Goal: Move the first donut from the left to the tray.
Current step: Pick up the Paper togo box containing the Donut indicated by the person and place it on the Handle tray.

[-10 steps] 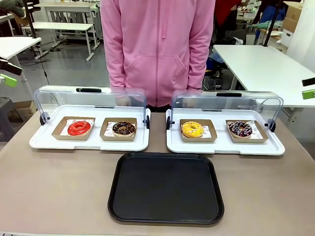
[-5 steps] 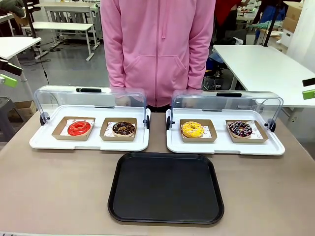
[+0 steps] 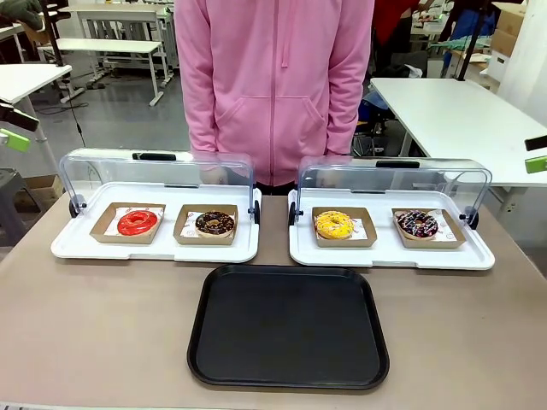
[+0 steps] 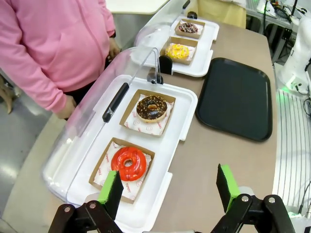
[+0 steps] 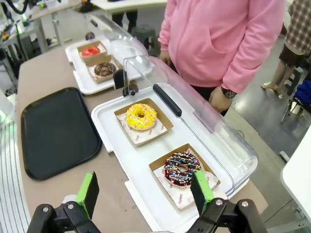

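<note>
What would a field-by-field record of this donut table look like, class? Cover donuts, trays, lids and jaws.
red-glazed donut: leftmost, in cardboard holder on left white tray
chocolate donut: beside it, same tray
yellow donut: right white tray, left side
sprinkled chocolate donut: same tray, right side
clear lids: both raised
black tray: centred, nearer the robot
left jaws: open, holding nothing
right jaws: open, holding nothing
person: standing behind the trays

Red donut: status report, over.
Left gripper open, right gripper open, both empty. Red donut in its cardboard holder, white tray. Clear lid raised behind it.
</note>
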### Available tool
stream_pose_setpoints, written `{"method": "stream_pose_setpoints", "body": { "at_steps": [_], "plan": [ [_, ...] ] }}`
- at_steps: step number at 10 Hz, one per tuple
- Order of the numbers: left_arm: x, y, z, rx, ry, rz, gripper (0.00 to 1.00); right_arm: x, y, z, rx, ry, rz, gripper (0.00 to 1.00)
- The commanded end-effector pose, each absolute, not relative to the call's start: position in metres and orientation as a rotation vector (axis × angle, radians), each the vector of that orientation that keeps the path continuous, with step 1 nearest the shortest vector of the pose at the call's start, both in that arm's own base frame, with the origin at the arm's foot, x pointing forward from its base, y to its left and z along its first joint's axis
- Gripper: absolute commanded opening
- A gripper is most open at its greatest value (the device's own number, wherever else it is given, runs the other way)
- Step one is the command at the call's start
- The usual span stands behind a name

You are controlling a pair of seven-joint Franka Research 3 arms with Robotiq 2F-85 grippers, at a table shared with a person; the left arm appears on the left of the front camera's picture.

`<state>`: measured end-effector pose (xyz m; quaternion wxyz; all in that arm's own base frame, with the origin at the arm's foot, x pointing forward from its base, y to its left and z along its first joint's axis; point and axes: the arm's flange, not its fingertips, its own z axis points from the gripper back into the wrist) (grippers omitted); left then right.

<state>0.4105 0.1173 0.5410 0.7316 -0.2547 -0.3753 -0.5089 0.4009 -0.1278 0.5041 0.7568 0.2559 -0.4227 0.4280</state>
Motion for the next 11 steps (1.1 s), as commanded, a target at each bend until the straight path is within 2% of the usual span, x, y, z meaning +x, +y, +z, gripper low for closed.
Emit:
{"method": "stream_pose_setpoints", "body": {
  "at_steps": [1,11],
  "plan": [
    [0.4114,0.1168,0.5435,-0.574,-0.844,-1.124,1.0,0.4057,-0.1289,0.5054,0.562,-0.964,0.948,1.0],
    [0.4114,0.1168,0.5435,-0.574,-0.844,-1.124,1.0,0.4057,-0.1289,0.5054,0.562,-0.964,0.948,1.0]
  ]
}}
